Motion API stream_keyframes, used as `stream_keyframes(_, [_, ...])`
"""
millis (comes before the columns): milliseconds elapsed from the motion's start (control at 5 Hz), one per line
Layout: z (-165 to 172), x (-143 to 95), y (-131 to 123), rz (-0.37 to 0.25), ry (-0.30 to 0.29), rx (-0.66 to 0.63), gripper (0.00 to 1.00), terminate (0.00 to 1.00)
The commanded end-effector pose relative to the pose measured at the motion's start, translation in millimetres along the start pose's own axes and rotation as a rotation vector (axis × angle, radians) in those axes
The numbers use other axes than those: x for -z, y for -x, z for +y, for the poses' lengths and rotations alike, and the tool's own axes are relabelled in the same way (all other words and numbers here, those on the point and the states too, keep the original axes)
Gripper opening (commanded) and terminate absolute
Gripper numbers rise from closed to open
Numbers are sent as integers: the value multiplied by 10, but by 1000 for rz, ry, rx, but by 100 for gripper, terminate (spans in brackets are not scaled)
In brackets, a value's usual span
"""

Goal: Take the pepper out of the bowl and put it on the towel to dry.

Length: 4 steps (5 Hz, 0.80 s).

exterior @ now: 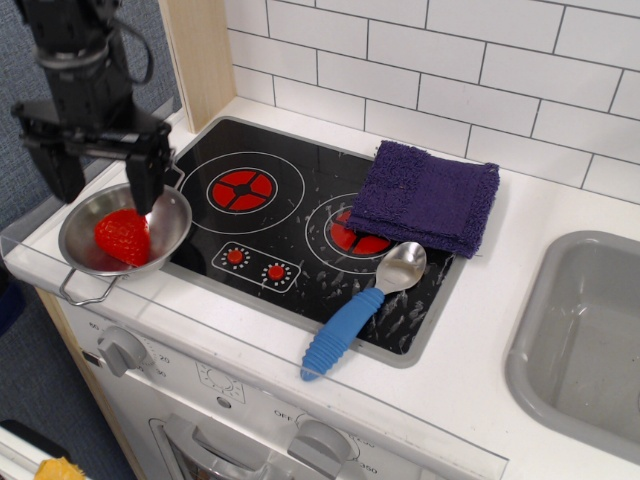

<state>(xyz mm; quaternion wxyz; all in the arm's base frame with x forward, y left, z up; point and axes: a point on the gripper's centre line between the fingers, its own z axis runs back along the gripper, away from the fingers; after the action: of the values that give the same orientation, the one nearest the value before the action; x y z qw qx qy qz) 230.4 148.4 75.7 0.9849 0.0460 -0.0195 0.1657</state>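
Note:
The red pepper (123, 236) lies in the shiny steel bowl (170, 245) at the front left corner of the toy stove. My gripper (103, 185) hangs just above the bowl's back rim, its two black fingers (148, 186) spread wide apart and holding nothing. The left finger is over the bowl's left edge, the right finger over its back right rim. The dark purple towel (427, 196) lies folded at the back right of the cooktop, partly over the right burner.
A spoon with a blue handle (360, 307) lies on the front right of the cooktop (290, 215). A grey sink (585, 335) is at the right. A wooden post (200, 55) and tiled wall stand behind.

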Motion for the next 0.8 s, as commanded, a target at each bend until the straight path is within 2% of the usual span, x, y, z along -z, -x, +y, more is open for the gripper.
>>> stream_keyframes(0, [60, 161, -34, 14, -35, 1, 100, 0])
stream_keyframes(200, [58, 293, -98, 103, -93, -33, 100, 0])
stream_keyframes(600, [36, 358, -153, 180, -165, -82, 100, 0])
